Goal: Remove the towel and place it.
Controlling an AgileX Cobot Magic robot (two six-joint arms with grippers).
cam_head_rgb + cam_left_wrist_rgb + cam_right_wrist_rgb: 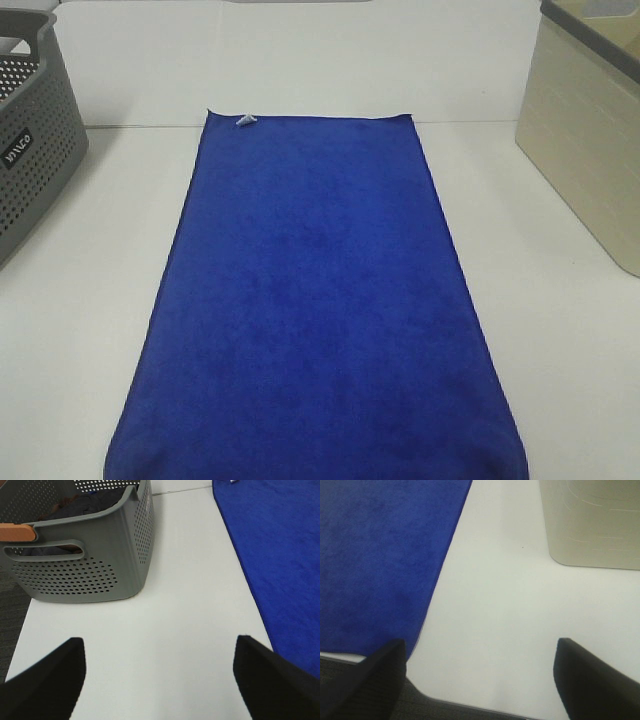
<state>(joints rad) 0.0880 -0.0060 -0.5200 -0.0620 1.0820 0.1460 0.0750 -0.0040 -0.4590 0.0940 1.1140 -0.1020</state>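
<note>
Towel [315, 300]: a large royal-blue plush cloth, spread flat and smooth down the middle of the white table [80, 300]. Its far edge lies at the table's back edge, against the white wall, and its near end runs out of the bottom of the high view. A small white tag [245, 120] sits at its far edge, close to the corner nearer the grey basket.

That grey perforated basket [30, 140] stands on the table to the towel's left side, well apart from it, with bare table between. In the left wrist view the same basket [95, 555] holds dark cloth [85, 505], and an orange-brown piece [17, 531] shows at its rim above a handle slot; what that piece is cannot be told. A beige bin [585, 140] stands on the towel's other side, also apart from it.

Neither arm shows in the high view. The left gripper [160, 675] hangs over bare table between the basket and the towel's long edge, its black fingers [50, 680] spread wide with nothing between them. The right gripper [480, 675] hangs over the table's near edge, between the towel's other long edge and the beige bin [592, 522], fingers [592, 680] likewise spread wide and grasping nothing. Neither gripper touches the towel.
</note>
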